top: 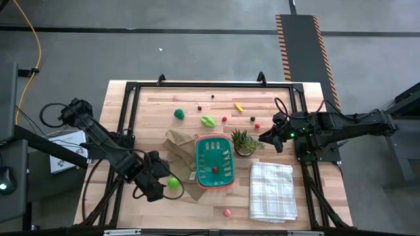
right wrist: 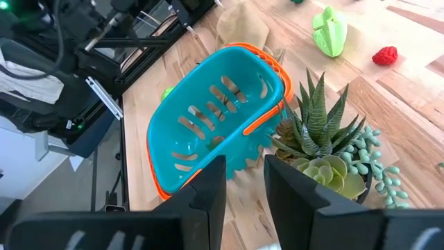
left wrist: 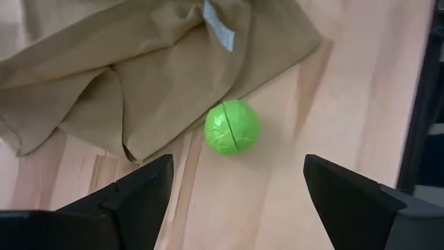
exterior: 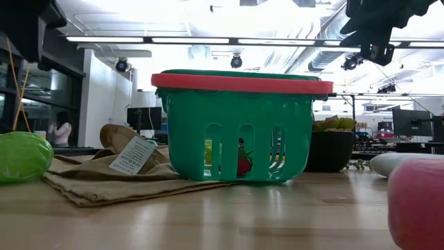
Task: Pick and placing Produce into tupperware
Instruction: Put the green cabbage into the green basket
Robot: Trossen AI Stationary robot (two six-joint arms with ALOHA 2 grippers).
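Note:
A bright green ball of produce (left wrist: 232, 127) lies on the wooden table beside the edge of a brown cloth. My left gripper (left wrist: 236, 191) hangs above it, open, slanting down, a finger on either side and clear of it; in the high view this gripper (top: 159, 187) is just left of the ball (top: 173, 183). The teal tupperware (top: 214, 162) stands mid-table with a red piece (top: 214, 170) inside. My right gripper (top: 272, 137) waits right of the potted plant (top: 243, 141), its fingers (right wrist: 208, 191) a little apart with nothing between them.
Loose produce lies on the far half: a green round piece (top: 179, 113), a leafy green piece (top: 208, 120), a yellow piece (top: 238, 107), small red and dark pieces (top: 257, 125). A pink piece (top: 227, 212) sits near the front edge. A white checked cloth (top: 271, 190) lies right of the tupperware.

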